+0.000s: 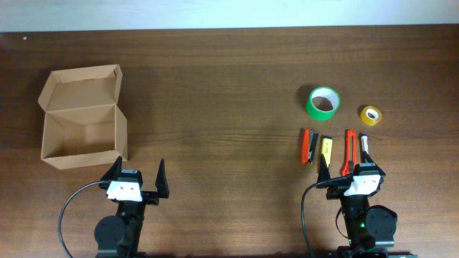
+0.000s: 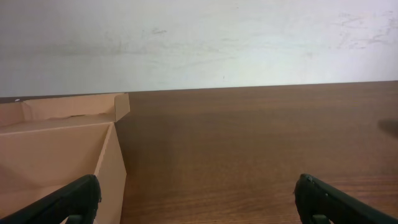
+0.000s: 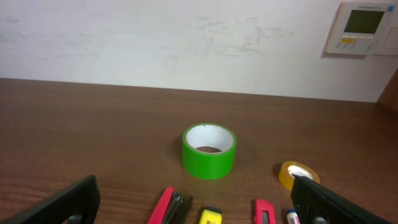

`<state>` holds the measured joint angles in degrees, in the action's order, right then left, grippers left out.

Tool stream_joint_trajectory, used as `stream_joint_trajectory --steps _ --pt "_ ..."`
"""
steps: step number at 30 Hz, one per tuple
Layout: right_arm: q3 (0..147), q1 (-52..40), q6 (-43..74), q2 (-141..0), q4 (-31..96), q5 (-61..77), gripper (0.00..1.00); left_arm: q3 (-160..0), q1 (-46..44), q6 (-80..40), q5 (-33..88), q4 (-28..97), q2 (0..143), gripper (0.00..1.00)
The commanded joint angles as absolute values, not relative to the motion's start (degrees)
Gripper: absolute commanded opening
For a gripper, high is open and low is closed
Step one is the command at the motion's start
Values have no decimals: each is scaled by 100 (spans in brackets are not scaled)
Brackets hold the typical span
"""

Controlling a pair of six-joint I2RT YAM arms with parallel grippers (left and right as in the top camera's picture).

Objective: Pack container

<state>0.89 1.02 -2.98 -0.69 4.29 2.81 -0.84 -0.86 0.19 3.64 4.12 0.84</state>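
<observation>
The container [image 2: 56, 149] is cut off at the left wrist view's edge. The left gripper [image 1: 138, 173] and right gripper [image 1: 349, 172] gape wide, empty.

Matt tan cardboard, plain and smooth, for the container [image 1: 84, 136] near the left edge. Dark wood grain with a soft sheen across the surface [image 1: 229, 107]. Glossy green tape roll [image 1: 323, 103].

Your container [image 1: 82, 136] at the table's [image 1: 229, 143] left, flap [image 1: 79, 86] behind it, left gripper [image 1: 138, 173] just before its right corner, larger tape roll [image 1: 323, 102] at the right, smaller roll [image 1: 370, 115] right of it, row of tools [image 1: 349, 152] before both, right gripper [image 1: 350, 170] nearest you
</observation>
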Motion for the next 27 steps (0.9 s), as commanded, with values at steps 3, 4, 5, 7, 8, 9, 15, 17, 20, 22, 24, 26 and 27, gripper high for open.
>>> stream_joint_trajectory --steps 3,4,5,7,8,9,15,17,20,22,24,26,27 --pt "30 80 -270 -21 425 231 99 -47 -58 86 325 432 30 100" --pt "32 80 -270 -21 425 228 99 -47 -58 86 325 432 30 100" --pt "30 80 -270 -21 425 231 99 -47 -58 86 325 432 30 100" --pt "30 80 -270 -21 425 231 99 -47 -58 86 325 432 30 100" --pt "30 80 -270 -21 425 231 99 -47 -58 86 325 432 30 100" --pt "30 80 -270 -21 425 231 99 -47 -58 86 325 432 30 100" --pt "30 80 -270 -21 425 231 99 -47 -58 86 325 432 30 100" --pt "30 80 -270 -21 425 231 99 -47 -58 86 325 432 30 100" --pt "30 80 -270 -21 425 231 99 -47 -58 86 325 432 30 100" --pt "30 80 -270 -21 425 231 99 -47 -58 86 322 434 30 100" --pt "30 80 -270 -21 425 231 99 -47 -58 86 325 432 30 100" --pt "30 80 -270 -21 425 231 99 -47 -58 89 318 429 30 100" --pt "30 80 -270 -21 425 231 99 -47 -56 89 248 429 30 99"
